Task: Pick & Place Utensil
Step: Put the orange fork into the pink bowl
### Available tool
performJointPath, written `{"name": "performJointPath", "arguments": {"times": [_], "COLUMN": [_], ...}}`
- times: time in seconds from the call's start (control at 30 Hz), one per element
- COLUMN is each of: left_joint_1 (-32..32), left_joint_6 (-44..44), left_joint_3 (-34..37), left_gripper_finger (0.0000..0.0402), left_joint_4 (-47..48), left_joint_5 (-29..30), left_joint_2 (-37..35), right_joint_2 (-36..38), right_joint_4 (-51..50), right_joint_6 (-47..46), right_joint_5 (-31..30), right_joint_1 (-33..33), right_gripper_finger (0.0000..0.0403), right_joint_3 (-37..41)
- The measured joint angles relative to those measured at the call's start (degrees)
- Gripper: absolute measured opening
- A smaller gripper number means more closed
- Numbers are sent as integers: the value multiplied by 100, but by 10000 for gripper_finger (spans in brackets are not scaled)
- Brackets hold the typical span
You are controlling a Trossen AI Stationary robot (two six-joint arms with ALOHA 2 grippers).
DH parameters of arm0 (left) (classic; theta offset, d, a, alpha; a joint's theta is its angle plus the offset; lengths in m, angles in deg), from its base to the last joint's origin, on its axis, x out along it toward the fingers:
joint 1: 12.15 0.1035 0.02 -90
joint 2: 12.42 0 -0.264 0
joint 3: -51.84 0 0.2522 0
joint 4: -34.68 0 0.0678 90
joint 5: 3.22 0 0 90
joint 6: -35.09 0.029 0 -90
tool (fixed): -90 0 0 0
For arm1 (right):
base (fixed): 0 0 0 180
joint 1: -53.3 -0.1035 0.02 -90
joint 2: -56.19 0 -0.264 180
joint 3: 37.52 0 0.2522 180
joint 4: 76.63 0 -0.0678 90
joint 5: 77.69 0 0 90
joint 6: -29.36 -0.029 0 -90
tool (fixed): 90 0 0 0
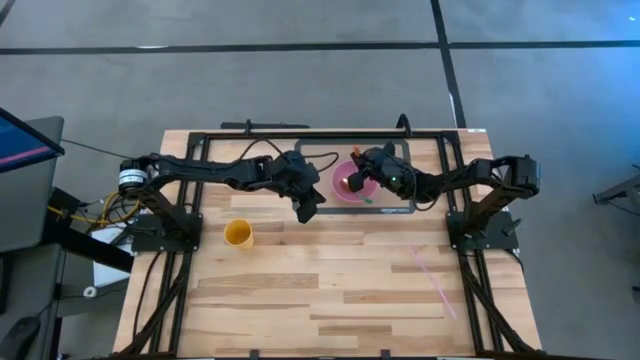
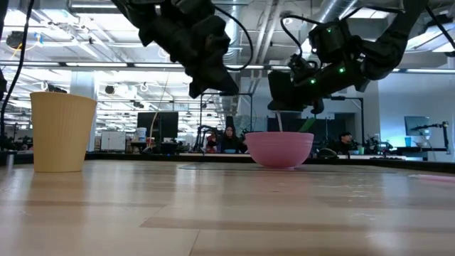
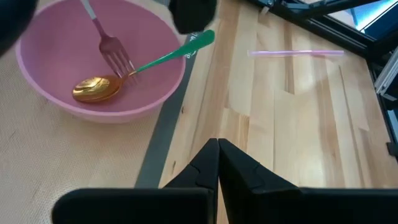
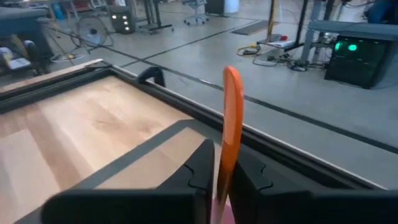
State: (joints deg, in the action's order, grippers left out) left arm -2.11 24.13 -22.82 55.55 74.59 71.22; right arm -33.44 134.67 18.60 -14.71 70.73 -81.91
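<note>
A pink bowl stands on a grey mat at the table's far middle. In it lie a gold spoon with a green handle over the rim, and a fork whose tines rest by the spoon bowl and whose shank rises out of frame. My right gripper hovers over the bowl, shut on the orange-handled fork. My left gripper is shut on nothing and hangs above the table just left of the bowl. My right gripper pinches the orange handle between its two fingers, which lie along it. The handle's rounded free end sticks out past the fingertips. The utensil's other end rests in the bowl by the spoon; in the low view a thin shank runs down into the bowl.
A yellow cup stands upright on the table's left half, nearer than the bowl. A pink straw lies on the wood toward the near right. A black frame rail runs along the far edge. Bare wood fills the near half.
</note>
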Motion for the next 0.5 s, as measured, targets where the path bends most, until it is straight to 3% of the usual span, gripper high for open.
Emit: {"name": "performJointPath", "arguments": {"times": [0.33, 0.5], "left_joint_1": [0, 1], "left_joint_6": [-150, -92], "left_joint_3": [92, 90], "left_gripper_finger": [12, 10], "left_joint_4": [-262, -739], "left_joint_5": [21, 590], "left_joint_2": [0, 100], "right_joint_2": [1, 2], "right_joint_4": [-314, -323], "right_joint_6": [-131, -131], "right_joint_5": [0, -2], "right_joint_1": [2, 7], "right_gripper_finger": [88, 113], "right_joint_3": [-2, -2]}}
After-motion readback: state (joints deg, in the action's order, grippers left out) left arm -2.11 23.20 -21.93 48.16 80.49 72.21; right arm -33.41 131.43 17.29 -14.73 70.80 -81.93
